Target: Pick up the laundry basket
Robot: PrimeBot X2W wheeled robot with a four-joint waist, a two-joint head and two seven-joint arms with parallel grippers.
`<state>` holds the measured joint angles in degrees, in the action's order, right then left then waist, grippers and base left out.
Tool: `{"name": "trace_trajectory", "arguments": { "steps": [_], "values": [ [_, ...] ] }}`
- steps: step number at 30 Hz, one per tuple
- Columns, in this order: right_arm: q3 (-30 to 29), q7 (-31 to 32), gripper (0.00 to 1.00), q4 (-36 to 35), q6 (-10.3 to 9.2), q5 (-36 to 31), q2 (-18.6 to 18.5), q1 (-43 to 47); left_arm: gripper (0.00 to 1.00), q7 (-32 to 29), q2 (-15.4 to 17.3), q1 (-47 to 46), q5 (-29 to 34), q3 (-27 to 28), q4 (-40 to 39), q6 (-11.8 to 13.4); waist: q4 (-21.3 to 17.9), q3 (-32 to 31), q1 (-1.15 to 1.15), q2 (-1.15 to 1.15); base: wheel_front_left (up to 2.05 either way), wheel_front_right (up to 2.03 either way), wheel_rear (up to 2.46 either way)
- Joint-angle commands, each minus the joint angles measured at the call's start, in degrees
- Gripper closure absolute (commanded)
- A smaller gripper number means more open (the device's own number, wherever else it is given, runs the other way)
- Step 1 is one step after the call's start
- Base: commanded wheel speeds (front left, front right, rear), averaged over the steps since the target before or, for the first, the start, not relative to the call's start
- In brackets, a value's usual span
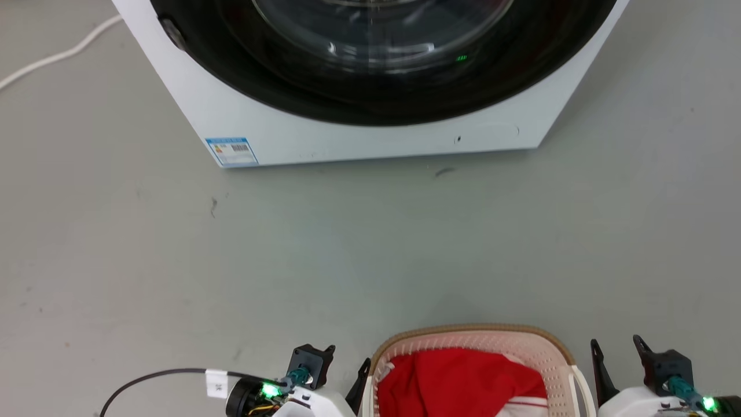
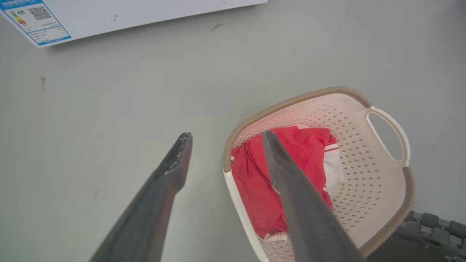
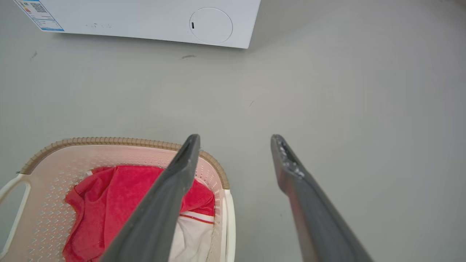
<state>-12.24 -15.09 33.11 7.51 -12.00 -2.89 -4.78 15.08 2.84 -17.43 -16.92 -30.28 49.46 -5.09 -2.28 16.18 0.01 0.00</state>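
Laundry basket sat on the grey floor, well apart from the washing machine, with a red cloth inside. Left gripper jaws stood apart, one finger above the cloth, one above bare floor; right gripper likewise. Left wrist view gave a cream loop handle. Right wrist view gave a round cover low on the machine. Head view gave its dark door.

Laundry basket — matt perforated plastic; floor — smooth.
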Motion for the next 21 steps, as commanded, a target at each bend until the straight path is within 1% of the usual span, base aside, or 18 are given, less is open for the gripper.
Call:
{"name": "trace_trajectory", "arguments": {
  "steps": [1,8,15,21],
  "values": [
    [-0.4,-0.1,0.0,0.9,-0.04,-0.7,0.0,-1.4,0.0,0.1,0.1,-1.3,-0.6,-1.0,1.5,-0.4,-0.6,1.9,-0.01,0.0,0.0,0.0,0.0],
    [-2.4,-0.1,0.0,7.0,-0.04,-3.7,0.0,-5.9,0.0,-3.8,0.1,-6.4,-6.0,-7.3,8.5,-1.9,-1.5,6.6,-0.01,0.0,0.0,0.0,0.0],
    [-4.7,-0.1,0.0,13.2,-0.04,-5.7,0.0,-9.9,0.0,-7.7,0.1,-9.6,-10.1,-12.6,11.6,-2.3,-2.3,10.3,-0.01,0.0,0.0,0.0,0.0],
    [-5.4,-0.1,0.0,17.1,-0.05,-7.0,0.0,-11.9,0.0,-12.3,0.1,-10.3,-14.5,-17.1,11.5,-2.3,-2.9,11.8,-0.01,0.0,0.0,0.0,0.0]
  ]
}}
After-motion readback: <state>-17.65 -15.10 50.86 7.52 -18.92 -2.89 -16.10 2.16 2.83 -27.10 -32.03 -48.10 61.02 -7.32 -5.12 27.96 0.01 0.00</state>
